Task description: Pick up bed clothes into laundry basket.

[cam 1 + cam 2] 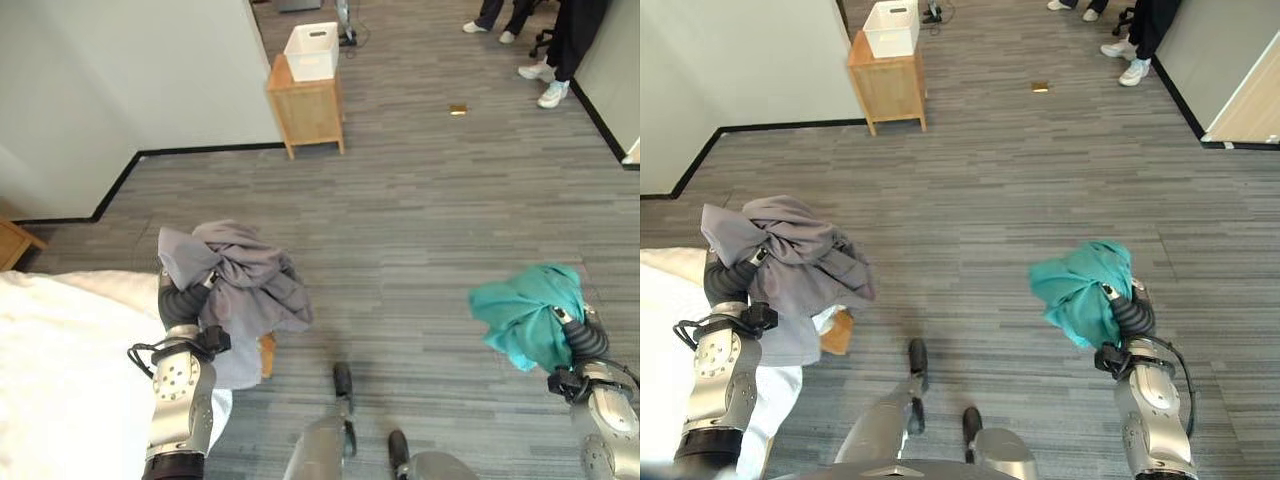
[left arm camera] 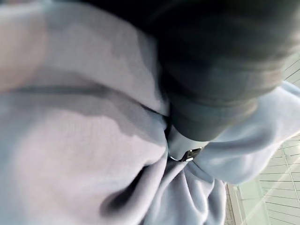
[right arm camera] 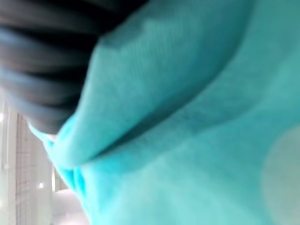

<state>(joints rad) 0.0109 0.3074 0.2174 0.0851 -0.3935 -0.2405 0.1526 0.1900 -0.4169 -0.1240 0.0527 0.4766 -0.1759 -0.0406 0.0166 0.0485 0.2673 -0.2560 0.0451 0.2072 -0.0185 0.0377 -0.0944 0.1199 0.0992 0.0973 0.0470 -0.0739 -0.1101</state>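
A bunched grey garment (image 1: 240,275) hangs in the air, draped over my left hand (image 1: 180,300) beside the bed's edge. The left wrist view shows its grey folds (image 2: 84,140) pressed against the hand's dark cover (image 2: 211,93). A crumpled teal garment (image 1: 525,310) sits over my right hand (image 1: 585,340), held above the floor at the right. In the right wrist view the teal cloth (image 3: 197,140) covers the hand. A white laundry basket (image 1: 312,50) stands far ahead on a small wooden cabinet (image 1: 308,110) by the wall.
The white bed (image 1: 60,380) lies at the lower left, with a wooden piece (image 1: 266,355) at its corner. A wall corner (image 1: 150,80) juts out ahead on the left. A small yellow item (image 1: 458,109) lies on the floor. People's shoes (image 1: 545,85) stand at the far right.
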